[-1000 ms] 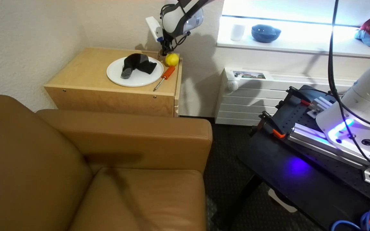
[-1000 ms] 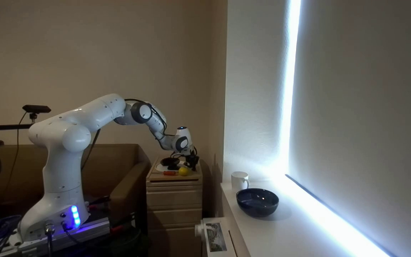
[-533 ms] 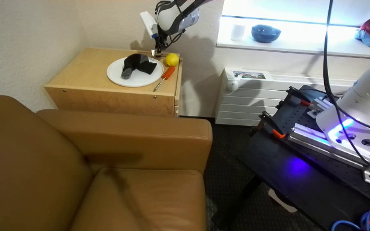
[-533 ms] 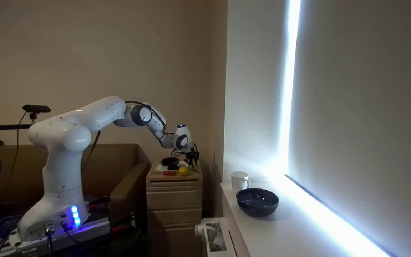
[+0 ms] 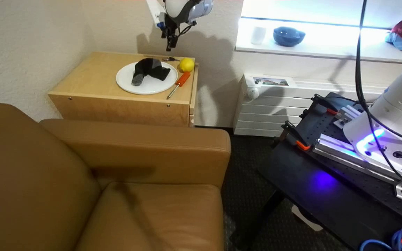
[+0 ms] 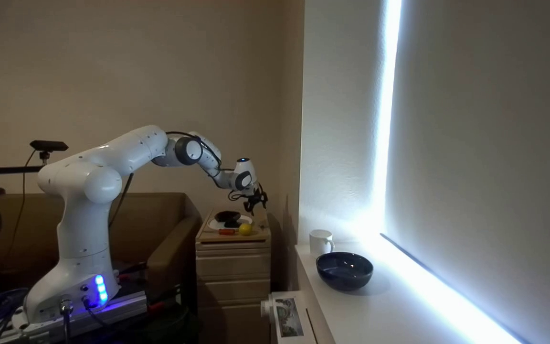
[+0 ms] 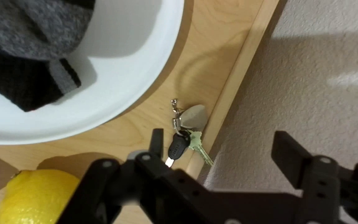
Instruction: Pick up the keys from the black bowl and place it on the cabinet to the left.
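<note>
The keys (image 7: 179, 146), on a ring with a short chain and a pale tag, lie on the light-tan cabinet (image 5: 99, 71) at its raised back edge. One greenish key reaches over that edge toward the wall. My gripper (image 7: 221, 152) is above them with its fingers wide apart and nothing between the pads. From outside, the gripper (image 5: 167, 42) hangs over the cabinet's back edge, apart from the keys (image 5: 171, 59). The black bowl (image 6: 344, 271) sits well away on the white window sill, visible in both exterior views.
A white plate (image 7: 166, 46) with a dark grey cloth (image 7: 42, 34) stands beside the keys. Close by are a lemon (image 7: 37, 196) and an orange-handled screwdriver (image 5: 183, 79). The wall (image 7: 315, 102) rises right behind the cabinet. A brown sofa (image 5: 141, 150) is in front of it.
My gripper has opened and risen from the cabinet top, shifting slightly toward the plate's side in an exterior view. The keys now lie free at the back edge.
</note>
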